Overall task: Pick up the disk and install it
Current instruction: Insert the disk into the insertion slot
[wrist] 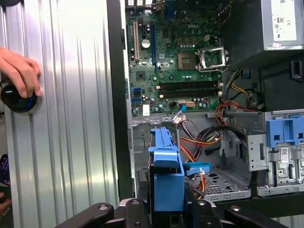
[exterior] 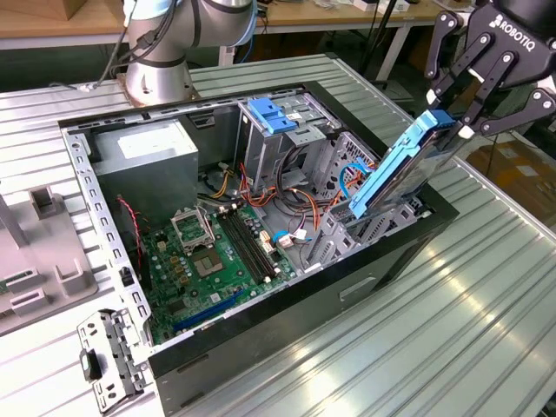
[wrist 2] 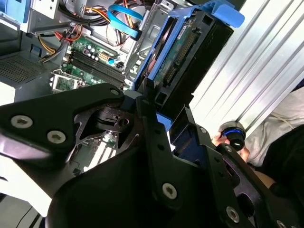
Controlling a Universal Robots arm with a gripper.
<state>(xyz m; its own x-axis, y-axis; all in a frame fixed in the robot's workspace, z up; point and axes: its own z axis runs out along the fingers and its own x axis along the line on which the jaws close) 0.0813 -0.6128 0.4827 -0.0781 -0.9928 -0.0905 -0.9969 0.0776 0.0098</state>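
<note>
A ribbed metal table (exterior: 486,295) bears an open black case (exterior: 261,343) with its motherboard (exterior: 217,252) exposed. At the case's end toward the exterior view's right, the disk (exterior: 395,174) stands tilted. Its lower end is inside the case and its upper end is clamped in the gripper (exterior: 450,122). In the first wrist view, a hand (wrist: 19,71) rests on a black knob (wrist: 14,100).

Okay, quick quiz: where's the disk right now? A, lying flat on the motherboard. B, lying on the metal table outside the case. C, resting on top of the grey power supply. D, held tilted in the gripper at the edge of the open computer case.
D: in the exterior view the gripper clasps the upper end of the disk, which leans with its lower end reaching into the computer case.
</note>
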